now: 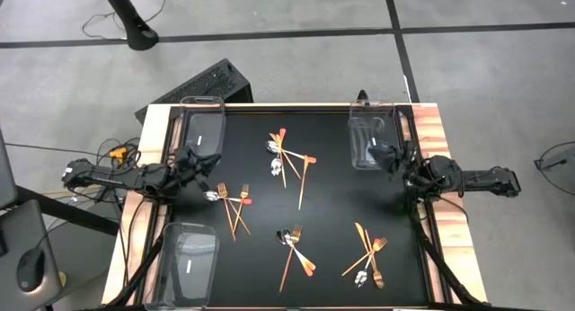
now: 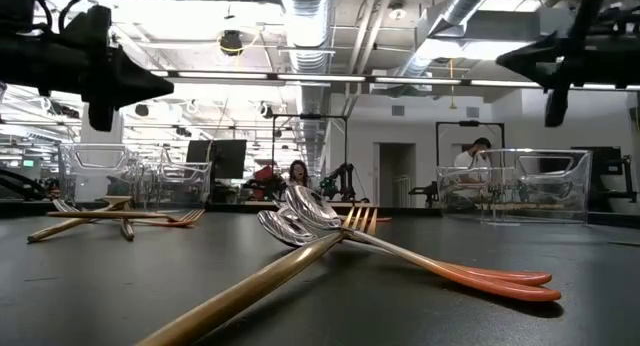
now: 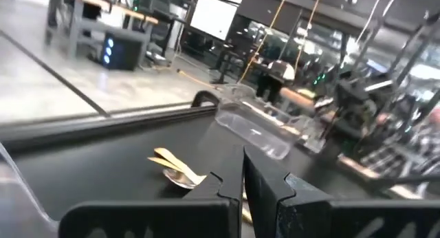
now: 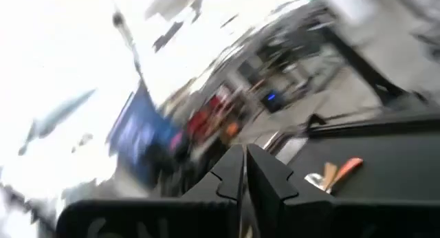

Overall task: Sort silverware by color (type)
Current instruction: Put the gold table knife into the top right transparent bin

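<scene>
Left gripper [image 1: 205,158] closed empty, right gripper [image 1: 388,155] slightly open and empty; crossed silverware [image 1: 289,158] piles risk double-picks or snagging.

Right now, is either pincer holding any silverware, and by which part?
No. The left pincer is shut and the right pincer slightly open, both empty; the silverware lies on the table.

No text, label, brand, number or sign can be read in any view; the small white patches on the clear bins [image 1: 191,264] are too small to make out; the bright screens in the room behind the desk [image 1: 323,257] are blurred and show no legible characters.
</scene>
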